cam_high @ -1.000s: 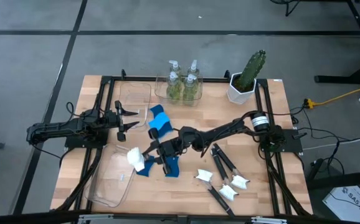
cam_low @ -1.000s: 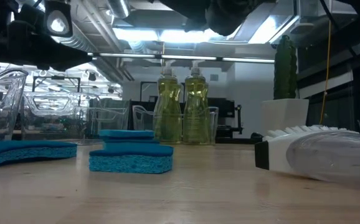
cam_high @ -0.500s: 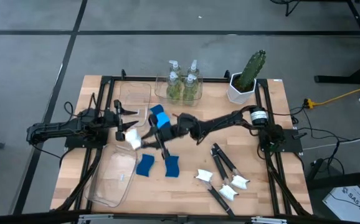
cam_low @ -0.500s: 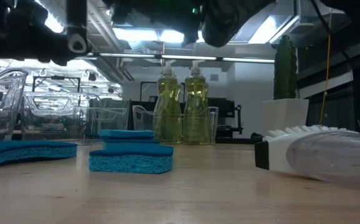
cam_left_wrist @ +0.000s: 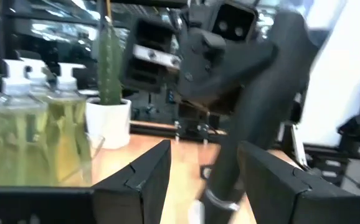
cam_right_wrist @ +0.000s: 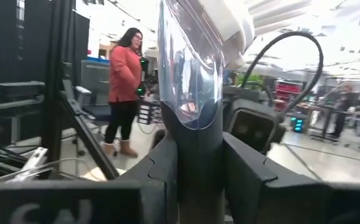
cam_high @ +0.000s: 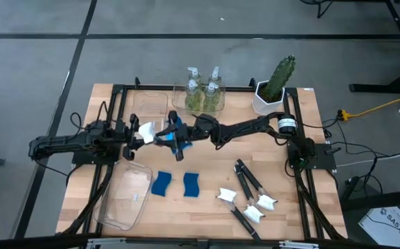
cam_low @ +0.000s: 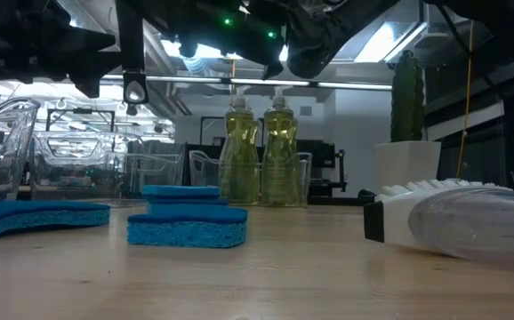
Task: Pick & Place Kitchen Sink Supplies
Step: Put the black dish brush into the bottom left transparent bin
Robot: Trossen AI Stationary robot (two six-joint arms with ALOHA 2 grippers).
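A wooden table (cam_high: pixel 214 149) stands on a grey floor, with a busy workshop behind it. At the upper middle of the high view, soap bottles (cam_high: pixel 203 91) sit in a clear bin, and a cactus (cam_high: pixel 278 79) in a white pot stands to their right. Two blue sponges (cam_high: pixel 175 184) lie flat in the lower middle, and more dish brushes (cam_high: pixel 247 194) lie at the lower right. A clear bin (cam_high: pixel 127 196) waits at the lower left. The right gripper (cam_high: pixel 174 137) reaches across to the left of the middle and squeezes the black handle of a dish brush (cam_high: pixel 157 133), so the brush hangs in the air with its white head (cam_high: pixel 145 131) pointing at the left arm. The left gripper (cam_high: pixel 131 133) sits right beside that white head with its fingers (cam_left_wrist: pixel 144 177) spread apart, holding nothing. This looks like a hand-over from one claw to the other. To do it well, the right claw should keep the brush still and level, the left fingers should slide around the handle and close, and only then should the right claw let go. If it lets go too soon, the brush may drop onto the table.
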